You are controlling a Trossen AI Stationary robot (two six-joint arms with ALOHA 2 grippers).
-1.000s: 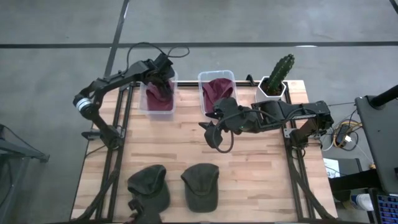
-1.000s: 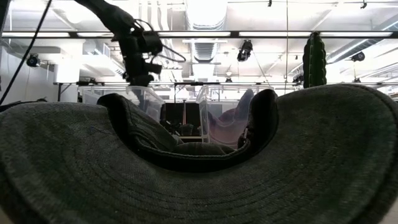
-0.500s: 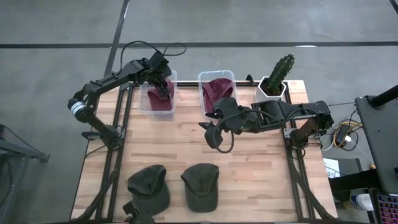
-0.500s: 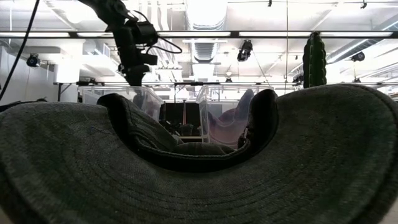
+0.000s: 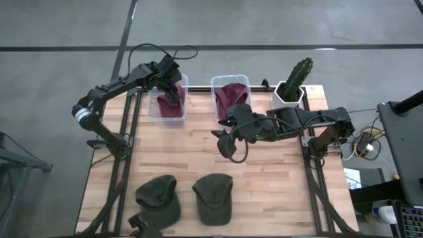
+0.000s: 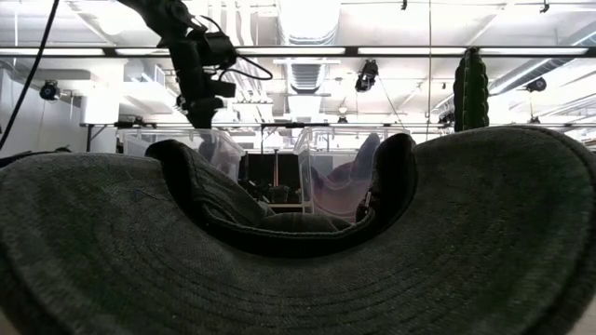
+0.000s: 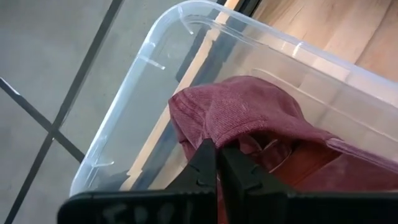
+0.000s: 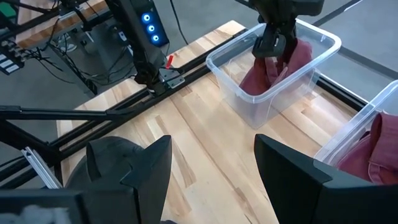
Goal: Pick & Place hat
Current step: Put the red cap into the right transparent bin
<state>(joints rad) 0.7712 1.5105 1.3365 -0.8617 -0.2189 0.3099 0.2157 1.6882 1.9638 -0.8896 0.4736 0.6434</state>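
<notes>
My left gripper (image 5: 170, 84) hangs over the left clear bin (image 5: 153, 109) at the table's far edge, shut on a maroon hat (image 7: 261, 118). The right wrist view shows the same gripper (image 8: 273, 43) with that hat (image 8: 273, 74) below it in the bin. My right gripper (image 5: 225, 139) waits open over mid-table, in front of the second bin (image 5: 230, 80), where another maroon hat (image 5: 230, 99) lies. Two dark green hats (image 5: 158, 197) (image 5: 213, 197) lie flat near the near edge. My left gripper pinches a raised fold of the maroon hat's cloth (image 7: 227, 142) between its two shut fingers, coming from above and pointing down. The hat hangs below the fingers, and its lower part (image 8: 261, 81) lies inside the bin.
A cactus in a white pot (image 5: 294, 82) stands at the far right corner. A dark green hat (image 6: 298, 270) fills the low view's foreground. Bare wood (image 5: 178, 152) lies between the bins and the green hats.
My left gripper has moved slightly up and toward the table's left over the bin, staying shut on the maroon hat; in the last half second it has kept still.
</notes>
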